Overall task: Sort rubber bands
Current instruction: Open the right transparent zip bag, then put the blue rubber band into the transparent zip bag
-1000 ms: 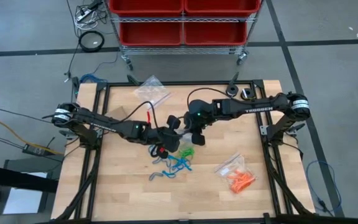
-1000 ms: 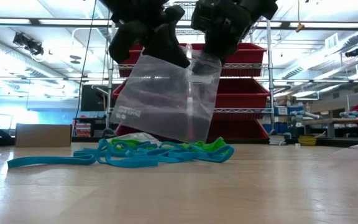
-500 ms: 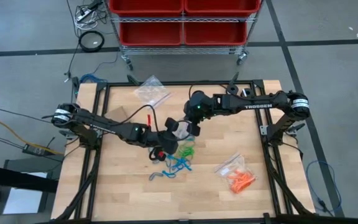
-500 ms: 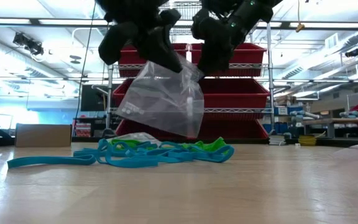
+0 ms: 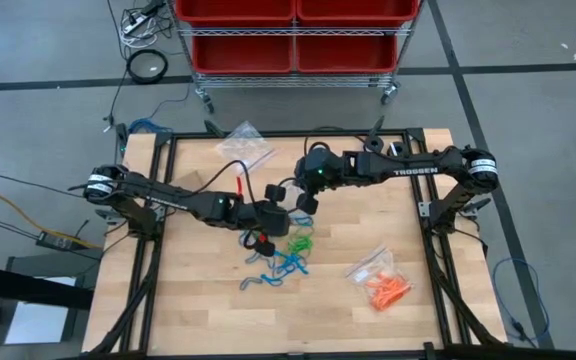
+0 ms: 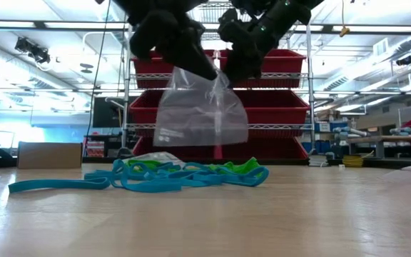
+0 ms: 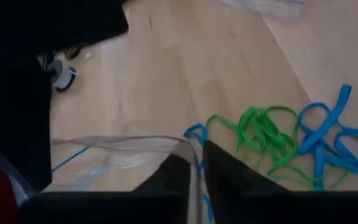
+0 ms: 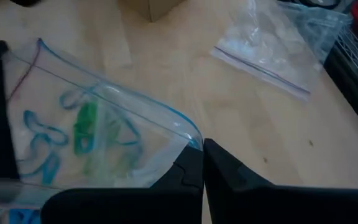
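**Bag held up between both tools, bands below**

The bands (image 5: pixel 290 252) lie in a blue and green tangle on the tabletop (image 5: pixel 198 310), mid-table, orange ones (image 5: pixel 386 290) apart in a bag toward my right; the clear bag (image 6: pixel 202 108) hangs just above the tangle; to do this well I judge its mouth must be pulled apart evenly, neither corner slipping; my left tool (image 5: pixel 271 212) pinches one top edge, fingers nearly together; my right tool (image 5: pixel 306 202) is clamped tight on the other.

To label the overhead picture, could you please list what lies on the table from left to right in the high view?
Empty clear bag → blue and green rubber bands → bag of orange rubber bands.
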